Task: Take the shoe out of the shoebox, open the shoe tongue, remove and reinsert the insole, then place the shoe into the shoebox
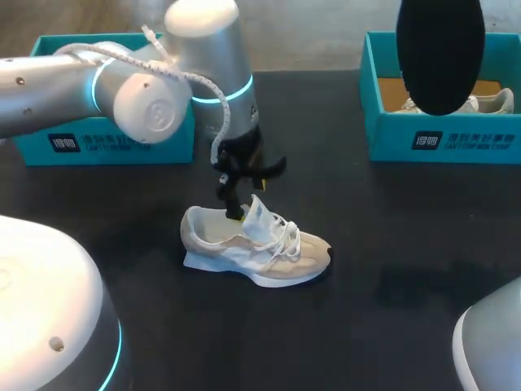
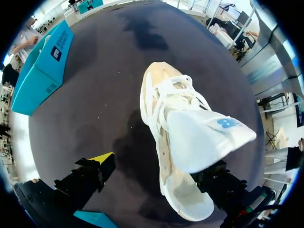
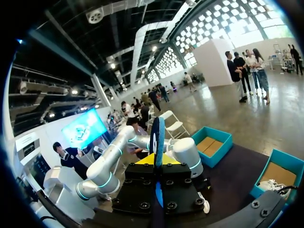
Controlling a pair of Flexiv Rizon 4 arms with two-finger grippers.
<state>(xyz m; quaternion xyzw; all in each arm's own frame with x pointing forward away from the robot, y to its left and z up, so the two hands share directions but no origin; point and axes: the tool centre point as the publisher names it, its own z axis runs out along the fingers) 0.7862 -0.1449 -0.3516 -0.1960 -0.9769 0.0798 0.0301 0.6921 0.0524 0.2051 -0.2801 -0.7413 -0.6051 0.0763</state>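
Resting mid-table, the shoe has its tongue lifted. The left gripper is spread wide over its heel opening. The right gripper clamps the black insole, far right.

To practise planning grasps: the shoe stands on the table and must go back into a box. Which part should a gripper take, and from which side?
Probably the heel rim, from above. The shoe stands upright on its sole, its opening faces up and the tongue is lifted, so one finger can go inside and one outside that thin wall.
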